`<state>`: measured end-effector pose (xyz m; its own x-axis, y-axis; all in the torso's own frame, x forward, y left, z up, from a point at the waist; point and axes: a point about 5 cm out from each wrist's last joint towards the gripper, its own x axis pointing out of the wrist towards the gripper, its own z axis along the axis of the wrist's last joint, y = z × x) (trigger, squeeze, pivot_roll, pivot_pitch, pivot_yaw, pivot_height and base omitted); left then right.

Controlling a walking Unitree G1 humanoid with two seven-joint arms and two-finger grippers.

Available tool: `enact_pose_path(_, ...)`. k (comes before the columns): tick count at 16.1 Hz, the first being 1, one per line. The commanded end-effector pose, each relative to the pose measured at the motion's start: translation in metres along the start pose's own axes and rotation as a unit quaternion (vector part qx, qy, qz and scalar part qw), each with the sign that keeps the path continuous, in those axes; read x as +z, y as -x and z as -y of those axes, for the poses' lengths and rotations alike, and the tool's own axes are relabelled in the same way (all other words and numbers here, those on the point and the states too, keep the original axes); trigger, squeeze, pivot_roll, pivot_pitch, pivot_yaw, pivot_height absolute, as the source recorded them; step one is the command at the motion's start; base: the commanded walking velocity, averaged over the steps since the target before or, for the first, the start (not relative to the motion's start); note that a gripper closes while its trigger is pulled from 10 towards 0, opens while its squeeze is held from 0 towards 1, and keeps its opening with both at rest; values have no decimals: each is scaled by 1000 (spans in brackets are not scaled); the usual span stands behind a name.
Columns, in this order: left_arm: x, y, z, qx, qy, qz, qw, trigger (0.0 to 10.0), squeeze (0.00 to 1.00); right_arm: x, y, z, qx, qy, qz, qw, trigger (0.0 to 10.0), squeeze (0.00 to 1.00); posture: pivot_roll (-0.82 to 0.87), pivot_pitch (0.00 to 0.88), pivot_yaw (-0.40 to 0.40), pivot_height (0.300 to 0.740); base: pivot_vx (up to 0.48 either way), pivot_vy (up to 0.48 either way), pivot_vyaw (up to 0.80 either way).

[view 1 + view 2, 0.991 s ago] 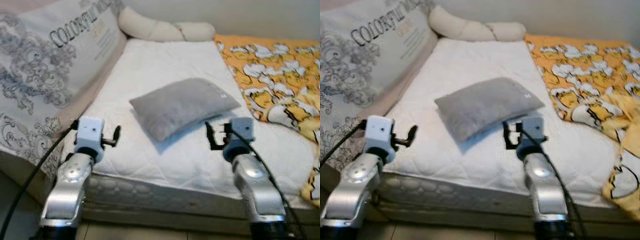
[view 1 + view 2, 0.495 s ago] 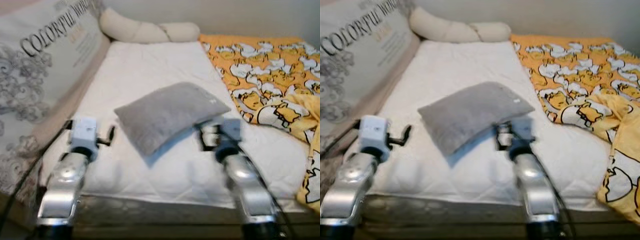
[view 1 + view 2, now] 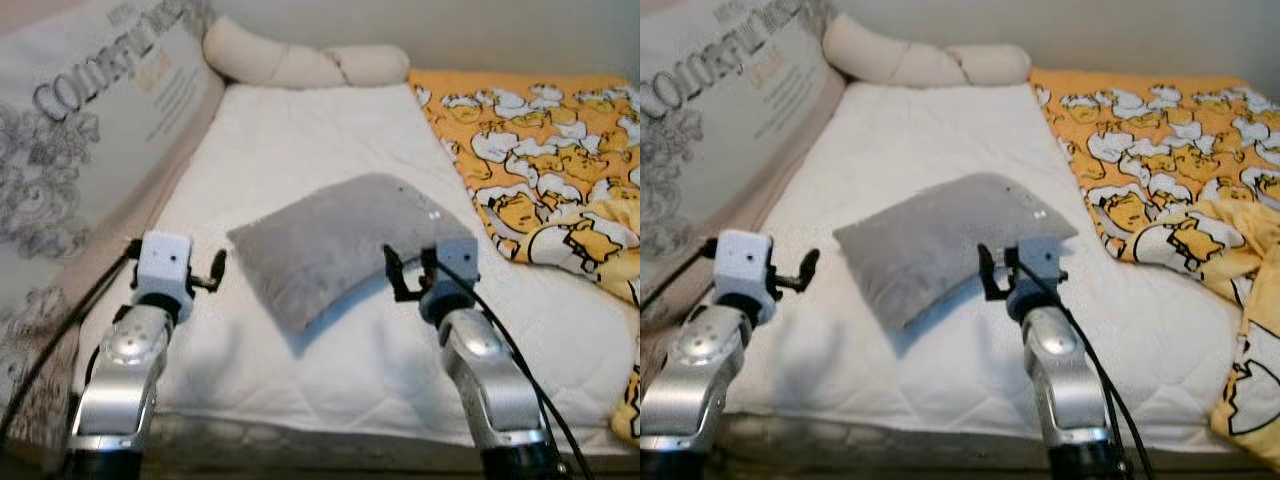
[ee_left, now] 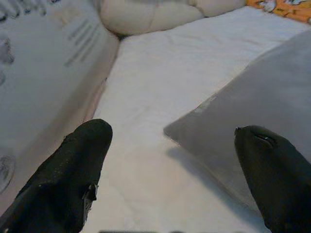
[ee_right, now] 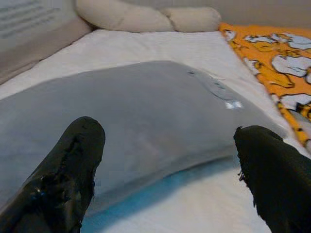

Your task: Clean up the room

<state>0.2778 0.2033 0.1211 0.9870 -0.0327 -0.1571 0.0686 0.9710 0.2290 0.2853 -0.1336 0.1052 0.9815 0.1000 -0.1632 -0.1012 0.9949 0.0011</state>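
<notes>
Since the grey pillow point(image 3: 340, 240) lies just ahead of the wide-spread right gripper point(image 5: 167, 165), push on and pinch its near edge firmly; the left gripper point(image 4: 170, 170) gapes too, beside its corner.

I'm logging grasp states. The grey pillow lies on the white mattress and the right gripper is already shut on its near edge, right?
Not quite. The grey pillow does lie on the white mattress, but the right gripper is open, its two black fingers spread wide just short of the pillow's near edge. The right wrist view shows this.
</notes>
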Motion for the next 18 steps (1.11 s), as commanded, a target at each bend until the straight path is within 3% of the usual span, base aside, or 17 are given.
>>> enact_pose_path(1, 2, 0, 7, -13, -1, 4, 1000, 10000, 0, -2, 2, 10, -15, 2, -2, 1000, 10000, 0, 26, 0, 14, 740, 304, 0, 0)
enact_pose_path(8, 3, -2, 7, -18, -5, 4, 1000, 10000, 0, -3, 0, 8, -9, 5, -4, 1000, 10000, 0, 31, 0, 15, 740, 294, 0, 0)
enact_pose_path(15, 5, -1, 9, -18, -10, 6, 1000, 10000, 0, -3, 2, 9, -5, 8, -6, 1000, 10000, 0, 38, 0, 9, 740, 0, 0, 0)
enact_pose_path(17, 6, 0, 9, -20, -15, 7, 1000, 10000, 0, -5, 3, 9, -2, -3, -11, 1000, 10000, 0, 39, 0, 12, 740, 0, 0, 0)
enact_pose_path(18, 5, 2, 11, -31, -26, 5, 999, 10000, 0, -5, 5, 11, -5, -34, -16, 999, 10000, 0, 41, 0, 12, 740, 0, 0, 0)
